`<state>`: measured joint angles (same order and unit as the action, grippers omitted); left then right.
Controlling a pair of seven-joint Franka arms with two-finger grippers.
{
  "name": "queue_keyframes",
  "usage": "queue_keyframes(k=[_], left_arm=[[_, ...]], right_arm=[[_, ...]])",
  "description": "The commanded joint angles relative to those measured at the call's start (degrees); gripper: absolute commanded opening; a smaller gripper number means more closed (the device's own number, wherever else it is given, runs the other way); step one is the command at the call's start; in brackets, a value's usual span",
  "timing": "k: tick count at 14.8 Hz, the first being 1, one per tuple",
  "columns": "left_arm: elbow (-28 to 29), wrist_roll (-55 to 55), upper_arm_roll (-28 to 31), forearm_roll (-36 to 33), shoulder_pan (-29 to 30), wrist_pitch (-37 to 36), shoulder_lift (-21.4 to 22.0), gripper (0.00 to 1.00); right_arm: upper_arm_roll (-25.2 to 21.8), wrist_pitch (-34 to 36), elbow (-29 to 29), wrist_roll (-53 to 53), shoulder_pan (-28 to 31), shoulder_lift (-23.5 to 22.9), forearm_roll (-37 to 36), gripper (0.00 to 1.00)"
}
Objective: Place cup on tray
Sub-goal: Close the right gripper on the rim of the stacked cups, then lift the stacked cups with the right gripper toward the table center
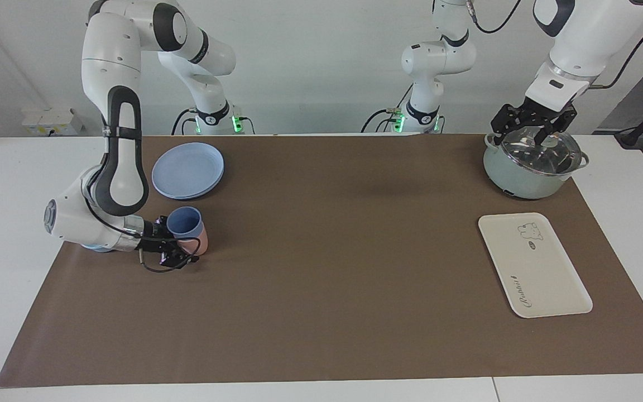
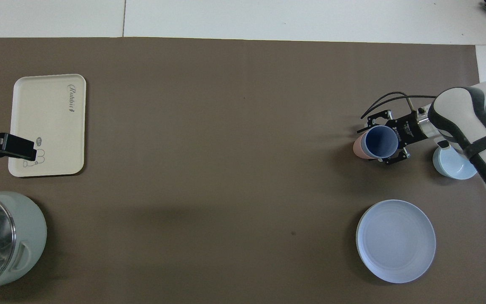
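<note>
- The right gripper [image 2: 381, 141] is low at the table, its open fingers on either side of the blue cup [image 2: 380, 142], not yet closed on it.
- The cup stands upright, nested in a pink cup [image 2: 357, 148], beside a bowl [image 2: 454, 165].
- The tray [image 2: 49, 126] lies well apart, at the left arm's end.
- The left gripper [image 1: 532, 125] waits open high over the tray.

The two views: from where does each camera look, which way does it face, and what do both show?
Facing view: high across the table, facing the robots; both arms show, the left cut off at the top, the right gripper at the cup, the left gripper high over the tray.
Overhead view: high above the robots' end, looking forward and steeply down; it shows the right forearm and gripper and only a tip of the left.
Shared: cup, tray, plate, pot, half a turn apart.
</note>
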<state>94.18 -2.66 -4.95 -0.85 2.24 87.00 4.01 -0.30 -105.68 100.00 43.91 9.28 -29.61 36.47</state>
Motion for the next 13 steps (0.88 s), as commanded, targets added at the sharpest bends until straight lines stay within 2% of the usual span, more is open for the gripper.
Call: queue_keyframes(k=[1,2,3,4,5,9,13], left_arm=[[1.44,0.28,-0.23,0.5,0.58,0.62,1.27,1.0],[1.44,0.28,-0.23,0.5,0.58,0.62,1.36,1.0],[1.44,0.28,-0.23,0.5,0.58,0.62,1.27,1.0],[1.44,0.37,-0.23,0.5,0.58,0.62,1.27,1.0],[1.44,0.28,-0.14,0.5,0.58,0.62,1.27,1.0],[1.44,0.28,-0.23,0.5,0.58,0.62,1.36,1.0],[1.44,0.28,-0.23,0.5,0.58,0.62,1.36,1.0]], right_arm=[[0.21,0.38,3.88,0.91,0.21,2.81,5.26,0.91],[0.21,0.39,3.98,1.0,0.12,2.89,7.11,0.9],[0.3,0.56,4.24,1.09,0.12,2.98,9.04,0.72],[0.73,1.52,4.33,0.39,0.12,3.24,11.06,0.15],[1.43,1.61,4.33,0.99,0.04,3.77,12.39,0.0],[1.88,1.26,6.08,3.89,-3.21,8.07,12.84,0.0],[1.88,0.65,5.56,13.64,-9.09,12.38,12.84,0.0]])
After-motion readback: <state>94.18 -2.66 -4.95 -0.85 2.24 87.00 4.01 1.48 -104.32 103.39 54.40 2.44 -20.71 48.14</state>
